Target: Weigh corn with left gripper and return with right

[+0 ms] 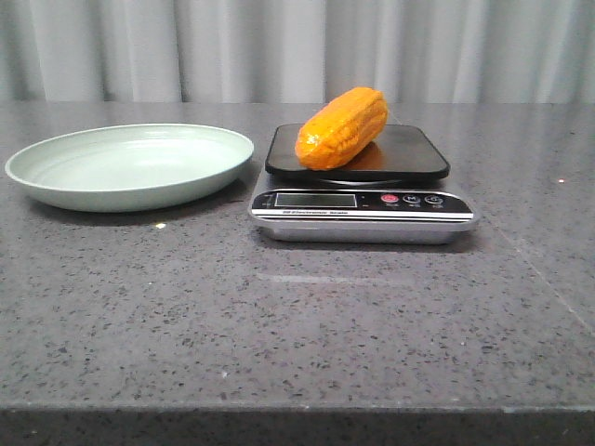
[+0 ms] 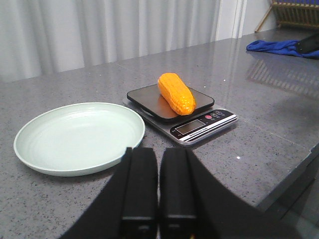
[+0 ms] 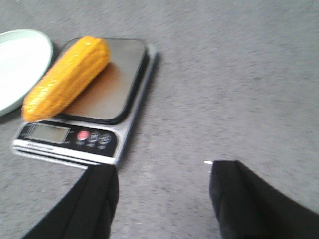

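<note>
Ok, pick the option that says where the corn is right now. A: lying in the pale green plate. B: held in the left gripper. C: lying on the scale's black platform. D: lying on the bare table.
C: the corn lies on the black platform of the scale, and the plate beside it holds nothing.

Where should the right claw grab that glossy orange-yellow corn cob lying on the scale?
Probably around its thick middle, from above, fingers closing across its width. The orange-yellow corn cob lies diagonally on the black scale platform, so the open right gripper should turn to match.
</note>
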Robot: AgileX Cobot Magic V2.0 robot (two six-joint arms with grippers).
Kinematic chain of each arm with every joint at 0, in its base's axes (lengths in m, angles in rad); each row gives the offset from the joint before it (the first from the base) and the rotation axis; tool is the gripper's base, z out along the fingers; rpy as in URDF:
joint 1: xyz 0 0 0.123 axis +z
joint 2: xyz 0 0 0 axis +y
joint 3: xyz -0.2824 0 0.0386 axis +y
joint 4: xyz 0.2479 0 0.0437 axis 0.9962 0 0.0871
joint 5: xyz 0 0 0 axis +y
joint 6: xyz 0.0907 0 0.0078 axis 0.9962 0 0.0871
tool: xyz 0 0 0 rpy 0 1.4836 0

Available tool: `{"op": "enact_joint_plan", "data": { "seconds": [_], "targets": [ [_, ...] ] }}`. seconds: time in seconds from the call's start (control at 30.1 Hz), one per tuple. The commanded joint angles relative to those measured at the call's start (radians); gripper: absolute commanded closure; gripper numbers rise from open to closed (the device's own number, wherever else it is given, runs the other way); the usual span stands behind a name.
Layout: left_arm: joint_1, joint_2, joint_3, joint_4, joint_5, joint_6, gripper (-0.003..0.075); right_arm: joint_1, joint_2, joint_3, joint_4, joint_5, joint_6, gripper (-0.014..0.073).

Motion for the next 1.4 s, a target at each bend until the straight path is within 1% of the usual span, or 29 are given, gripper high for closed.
{"op": "enact_joint_plan", "data": {
  "seconds": [0.0,0.1,0.27,0.37,0.57,0.63,0.7,0.77,0.87,0.93,1.16,1.26,1.3,1.36],
  "targets": [
    [-0.004,0.015,-0.026,-0.003,-0.079,-0.002,0.0594,0.072,0.105,-0.112,0.023,-0.027,-0.005,0.0062],
    [-0.004,0.015,-0.026,-0.003,-0.079,-0.002,0.0594,0.132,0.211,-0.202,0.022,-0.003,0.004,0.0062],
    [-0.004,0.015,-0.026,-0.003,-0.079,-0.002,0.0594,0.21,0.397,-0.387,-0.005,0.031,0.102,0.0063],
    [-0.004,0.015,-0.026,-0.003,-0.079,-0.002,0.0594,0.248,0.512,-0.514,-0.087,0.098,0.213,0.0064],
    [-0.004,0.015,-0.026,-0.003,-0.079,-0.002,0.0594,0.334,0.737,-0.774,-0.326,0.302,0.503,0.0064],
    [-0.004,0.015,-0.026,-0.003,-0.079,-0.002,0.0594,0.362,0.794,-0.842,-0.374,0.348,0.577,0.0064],
    [-0.004,0.015,-0.026,-0.003,-0.079,-0.002,0.0594,0.383,0.862,-0.919,-0.399,0.39,0.64,0.0064],
    [-0.004,0.015,-0.026,-0.003,-0.079,-0.002,0.0594,0.395,0.905,-0.968,-0.4,0.41,0.674,0.0064],
    [-0.004,0.015,-0.026,-0.003,-0.079,-0.002,0.0594,0.397,0.997,-1.066,-0.4,0.485,0.742,0.0064],
    [-0.004,0.015,-0.026,-0.003,-0.079,-0.002,0.0594,0.395,1.039,-1.1,-0.401,0.528,0.778,0.0064],
    [-0.004,0.015,-0.026,-0.003,-0.079,-0.002,0.0594,0.395,1.135,-1.116,-0.404,0.629,0.794,0.0064],
    [-0.004,0.015,-0.026,-0.003,-0.079,-0.002,0.0594,0.395,1.158,-1.116,-0.391,0.612,0.794,0.0067],
    [-0.004,0.015,-0.026,-0.003,-0.079,-0.002,0.0594,0.395,1.164,-1.116,-0.386,0.597,0.794,0.0075],
    [-0.004,0.015,-0.026,-0.003,-0.079,-0.002,0.0594,0.395,1.169,-1.116,-0.381,0.587,0.794,0.0152]
  ]
}}
